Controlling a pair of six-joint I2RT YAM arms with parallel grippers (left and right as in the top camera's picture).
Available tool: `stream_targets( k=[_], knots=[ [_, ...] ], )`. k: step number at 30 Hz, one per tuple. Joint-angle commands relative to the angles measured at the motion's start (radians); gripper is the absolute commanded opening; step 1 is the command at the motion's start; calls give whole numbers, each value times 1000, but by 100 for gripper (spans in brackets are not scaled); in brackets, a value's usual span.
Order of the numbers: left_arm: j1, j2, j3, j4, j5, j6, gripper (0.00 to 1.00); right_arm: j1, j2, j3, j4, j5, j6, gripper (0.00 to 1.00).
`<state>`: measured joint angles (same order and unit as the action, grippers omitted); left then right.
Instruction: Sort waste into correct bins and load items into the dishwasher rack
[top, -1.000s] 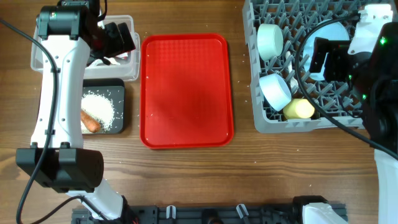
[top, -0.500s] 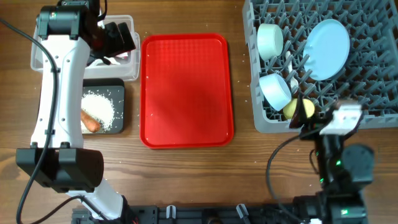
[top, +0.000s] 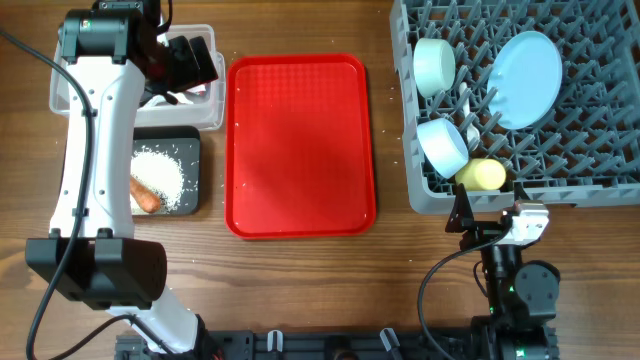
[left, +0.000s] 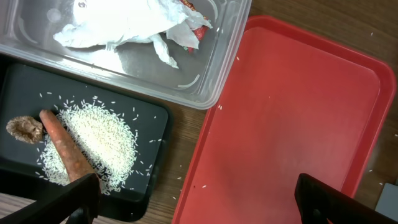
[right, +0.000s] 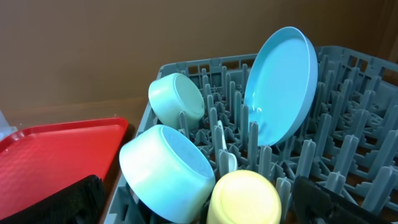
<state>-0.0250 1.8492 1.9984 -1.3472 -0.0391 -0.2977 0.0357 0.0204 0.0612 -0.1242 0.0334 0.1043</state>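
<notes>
Landmark: red serving tray (top: 300, 145), mid-table, with a few stray grains on it.

1. Clear tub (left: 205, 81): left of the red tray, at its far end. It holds the crumpled white napkin (left: 124, 22) and the red-printed wrapper (left: 193, 31). My left wrist view cuts off its far side, and overhead the arm covers much of it.
2. Black tray (left: 149, 124): left of the red tray, at its near end. It holds the rice (left: 99, 140). The carrot piece (left: 65, 152) lies on the rice, and the brown scrap (left: 23, 127) touches the carrot's end.
3. Dishwasher rack (top: 430, 195): right of the red tray, with its right side out of frame.
   - The plate (top: 527, 78) stands on edge.
   - The far bowl (top: 434, 62) and near bowl (top: 443, 145) lie on their sides.
   - The yellow cup (top: 481, 174) sits just beside the near bowl.
   - The white spoon (right: 221, 140) stands between pegs, and I can make out only part of it.
4. Left tool (left: 196, 186): over the red tray's left edge by the tub, fingers wide apart and empty.
5. Right tool (right: 193, 193): right of the red tray, nearer me than the rack, fingers spread and empty. Only its fingertips show in my right wrist view, at the frame corners.
</notes>
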Motion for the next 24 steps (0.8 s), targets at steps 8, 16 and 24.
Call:
stream_targets(
  k=[8,16,24],
  knots=[
    [0,-3,10,0,1,5,100,0,-18,-56,135,-28,-8,100],
    [0,-3,10,0,1,5,100,-1,-16,-56,134,-28,-8,100],
    [0,-3,10,0,1,5,100,-1,-16,-56,134,-28,-8,100]
  ],
)
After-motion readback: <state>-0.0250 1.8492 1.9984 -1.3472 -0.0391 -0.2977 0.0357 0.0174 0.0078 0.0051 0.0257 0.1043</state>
